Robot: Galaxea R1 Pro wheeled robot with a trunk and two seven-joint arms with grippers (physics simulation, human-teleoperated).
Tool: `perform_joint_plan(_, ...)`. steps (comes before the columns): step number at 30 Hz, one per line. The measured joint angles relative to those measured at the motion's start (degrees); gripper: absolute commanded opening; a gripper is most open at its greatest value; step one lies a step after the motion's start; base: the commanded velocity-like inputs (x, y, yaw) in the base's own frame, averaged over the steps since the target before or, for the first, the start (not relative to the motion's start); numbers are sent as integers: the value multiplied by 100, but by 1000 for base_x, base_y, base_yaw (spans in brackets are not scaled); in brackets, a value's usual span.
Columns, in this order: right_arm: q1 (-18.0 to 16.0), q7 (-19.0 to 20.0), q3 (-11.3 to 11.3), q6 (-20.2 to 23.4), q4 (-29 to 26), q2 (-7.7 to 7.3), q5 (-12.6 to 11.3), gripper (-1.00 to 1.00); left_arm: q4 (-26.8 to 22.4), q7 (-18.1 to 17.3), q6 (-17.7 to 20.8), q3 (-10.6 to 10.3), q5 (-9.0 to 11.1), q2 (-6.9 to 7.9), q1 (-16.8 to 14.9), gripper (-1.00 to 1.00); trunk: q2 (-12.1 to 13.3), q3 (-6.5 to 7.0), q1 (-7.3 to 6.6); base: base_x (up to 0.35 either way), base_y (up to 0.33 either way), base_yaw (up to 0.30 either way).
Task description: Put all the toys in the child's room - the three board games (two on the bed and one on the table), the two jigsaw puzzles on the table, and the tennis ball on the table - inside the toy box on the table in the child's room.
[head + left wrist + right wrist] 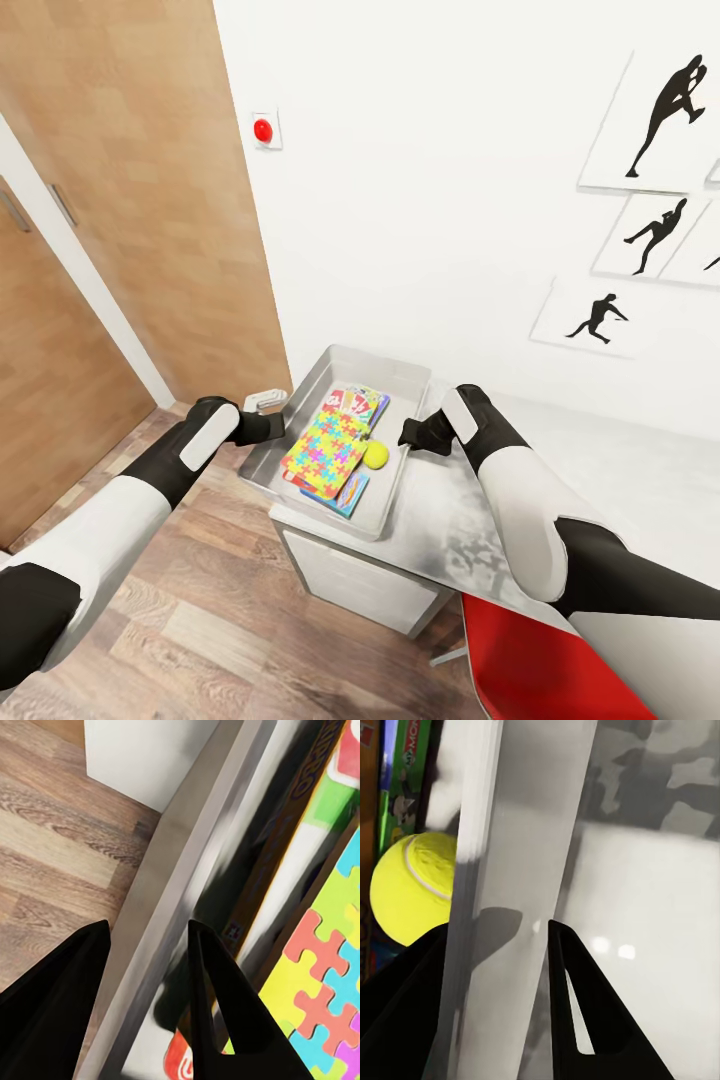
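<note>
The pale grey toy box (350,358) sits at the end of the table (450,530), partly overhanging the floor. Inside it a jigsaw puzzle (325,450) lies on top of board games (360,403), and the tennis ball (375,455) rests beside the puzzle. My left gripper (272,425) straddles the box's left rim (172,915), shut on it, with the puzzle (322,967) close by. On the opposite rim (521,832) my right gripper (408,435) is shut as well, with the ball (409,896) just inside.
Brown doors (130,200) stand at the left and a white wall with black silhouette pictures (650,120) lies ahead. A red chair (540,660) is at the table's near side. Wood floor (200,620) runs under my left arm.
</note>
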Motion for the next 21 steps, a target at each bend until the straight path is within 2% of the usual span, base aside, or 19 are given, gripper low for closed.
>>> perform_joint_plan(3, 2, 0, 0, 2, -5, 0, -1, -100, -1, -12, 4, 6, -16, -1, 1, -100, 0, -1, 0, 0, 0, 0)
perform_joint_plan(4, 3, -1, 1, 2, -6, 0, -2, 100, -2, -13, 6, 7, -20, -1, 1, -100, 0, -2, -1, 0, 0, 0)
perform_joint_plan(5, 118, 3, -16, -1, -13, 3, 35, 100, 8, -13, 37, 78, -138, -91, -18, 100, 1, -35, -9, 0, 0, 0)
perform_joint_plan(10, 125, -35, -13, -6, -17, 3, 46, 100, -1, -18, 11, 48, -145, -153, 10, 100, 3, -40, 1, 0, 0, 0)
perform_joint_plan(21, 125, -56, -7, -8, -24, 3, 50, 100, -2, -11, 11, 51, -148, -174, 12, 100, 3, -40, 1, 0, 0, 0)
